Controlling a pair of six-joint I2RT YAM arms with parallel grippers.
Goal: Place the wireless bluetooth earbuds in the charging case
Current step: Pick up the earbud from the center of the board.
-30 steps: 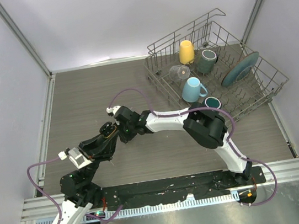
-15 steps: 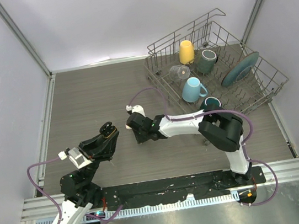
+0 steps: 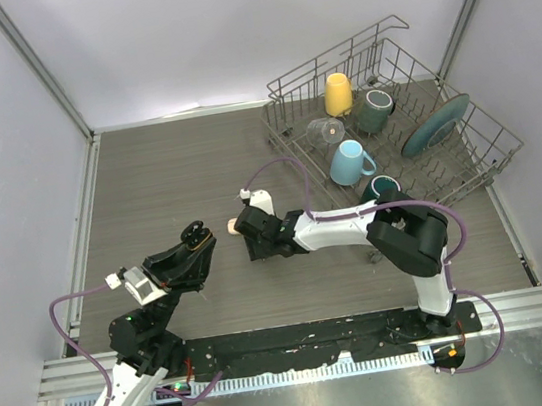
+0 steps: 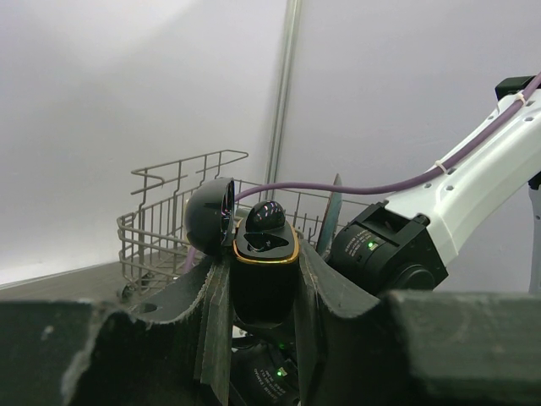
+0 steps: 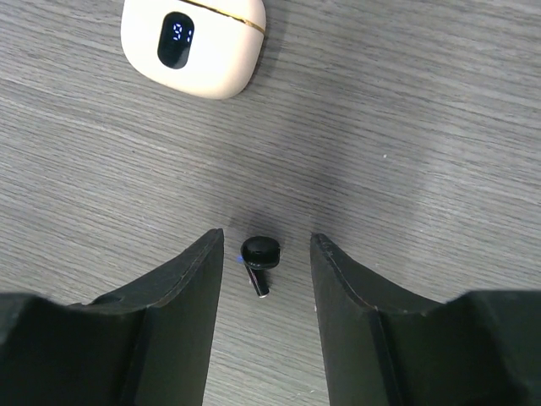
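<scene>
Near left: left gripper (image 3: pixel 193 244) is pinched tight on the black charging case (image 4: pixel 265 258) and holds it upright off the table (image 3: pixel 147 180). Its lid (image 4: pixel 211 216) is flipped open to the left. One glossy seated bud (image 4: pixel 269 216) sits in the case mouth. It looks home, but the left wrist view only shows its top. Can't tell from this angle whether the other slot is filled.

Mid table: right gripper (image 5: pixel 265 239) points down with fingers spread, nothing pinched. The loose black earbud (image 5: pixel 258 255) lies flat on the table between the fingers, touching neither. This gripper is near the held case, to its right, and apart from it.

Near the bud, to its far left: cream case (image 5: pixel 193 41) on the table, lid shut, display lit. No cream buds visible in any view. They could be inside, can't confirm.

Far right: dish rack (image 3: pixel 490 147) with mugs and a plate, well apart, not involved.

Status, my read: about half done on the black pair, one in and one on the table. Left to do: close on the loose bud, lift it, carry it left to the open case, set it in the free slot. The bud is tiny next to the fingers, so the grasp needs centring. Stem orientation will matter at insertion. Cream pair unknown.
</scene>
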